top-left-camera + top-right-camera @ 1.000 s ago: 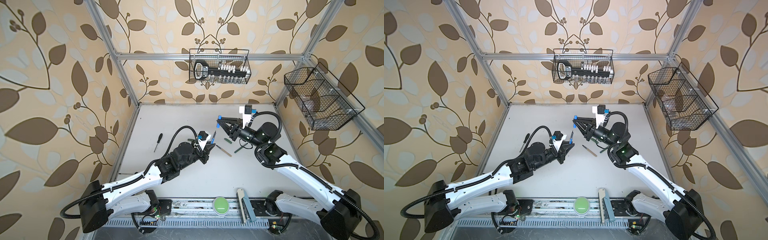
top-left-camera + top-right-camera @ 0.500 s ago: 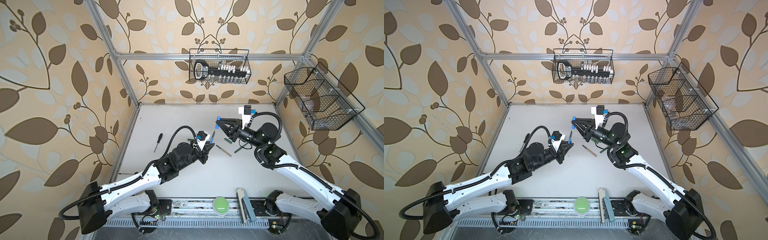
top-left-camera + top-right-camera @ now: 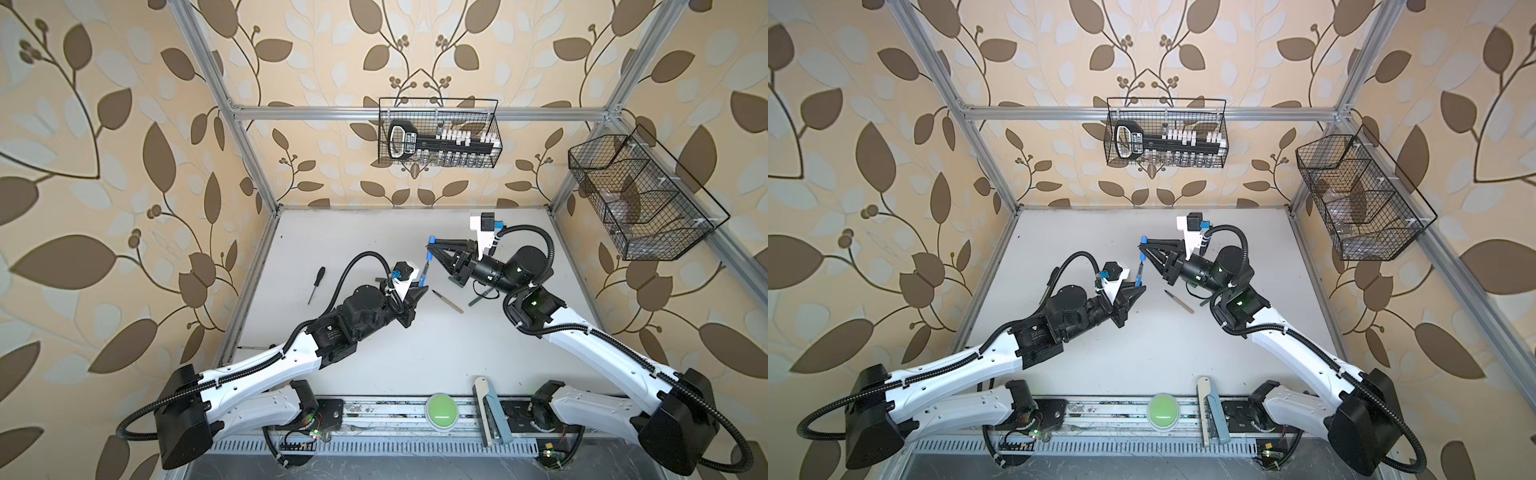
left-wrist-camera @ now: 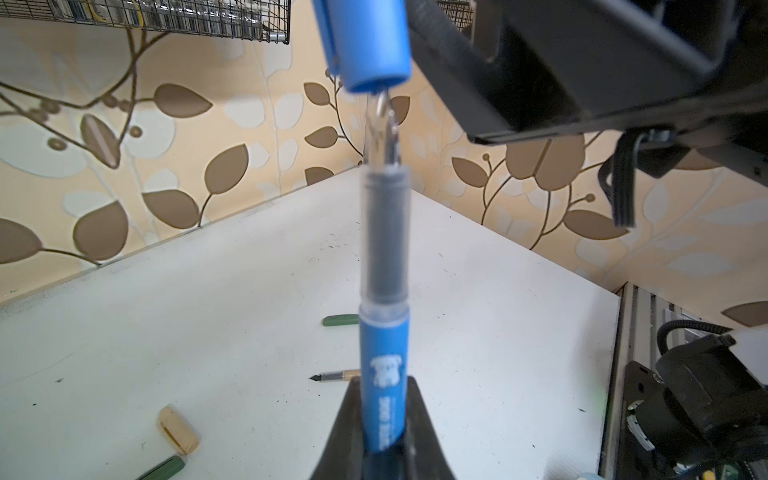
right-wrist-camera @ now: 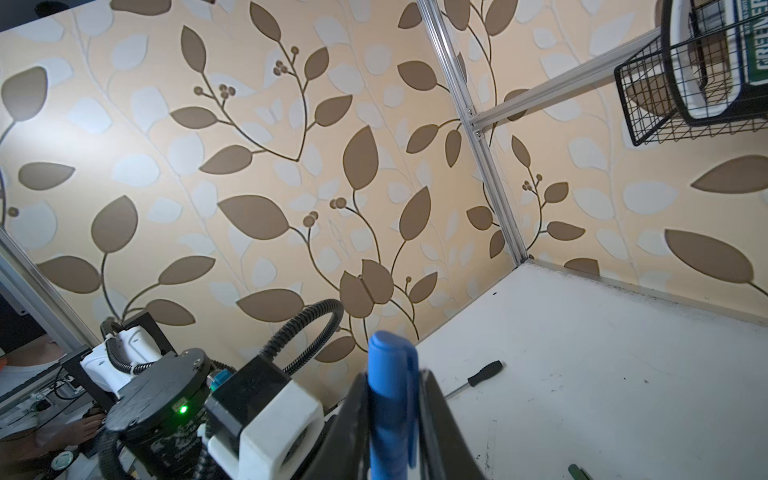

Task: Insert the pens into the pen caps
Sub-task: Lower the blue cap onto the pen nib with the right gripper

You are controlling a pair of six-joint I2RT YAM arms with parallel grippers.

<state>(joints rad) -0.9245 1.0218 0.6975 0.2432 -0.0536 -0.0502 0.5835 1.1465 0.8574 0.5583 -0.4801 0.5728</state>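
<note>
I log: left pincer (image 4: 383,388) clamped on smooth blue cylindrical plastic pen (image 4: 385,340), translucent grey neck; right pincer (image 5: 393,380) clamped on matte blue tubular plastic cap (image 5: 388,411), clip along side.

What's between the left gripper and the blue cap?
Only the blue pen: held in the left gripper, its silvery tip at the mouth of the blue cap held by the right gripper. Left wrist view shows it.
</note>
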